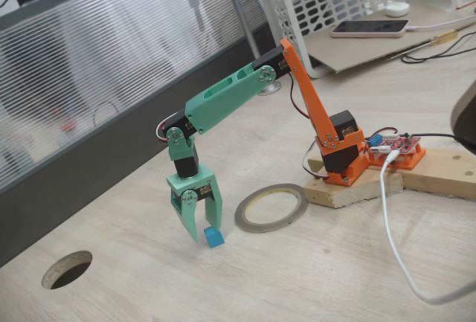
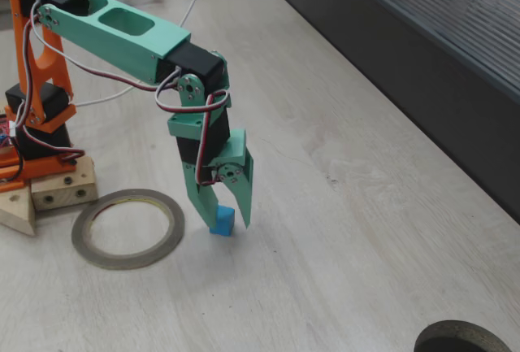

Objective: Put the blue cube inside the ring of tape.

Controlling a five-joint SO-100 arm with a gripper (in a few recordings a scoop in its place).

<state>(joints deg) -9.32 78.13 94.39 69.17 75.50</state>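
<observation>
green gripper straddles blue cube on table w/ jaws part open, no lift yet; tape ring empty beside it.

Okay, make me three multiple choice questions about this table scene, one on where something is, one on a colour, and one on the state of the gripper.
1. Where is the blue cube?
A. inside the ring of tape
B. on the table outside the ring, between the gripper's fingers
C. in the round hole

2. What colour is the gripper?
A. green
B. orange
C. white

3. How is the gripper?
A. raised high above the table
B. lowered around the cube
C. resting on the ring

Answers: 1 B, both fixed views show the cube beside the ring, ring empty. 2 A, its fingers are mint green. 3 B, its tips flank the cube near the tabletop.
</observation>
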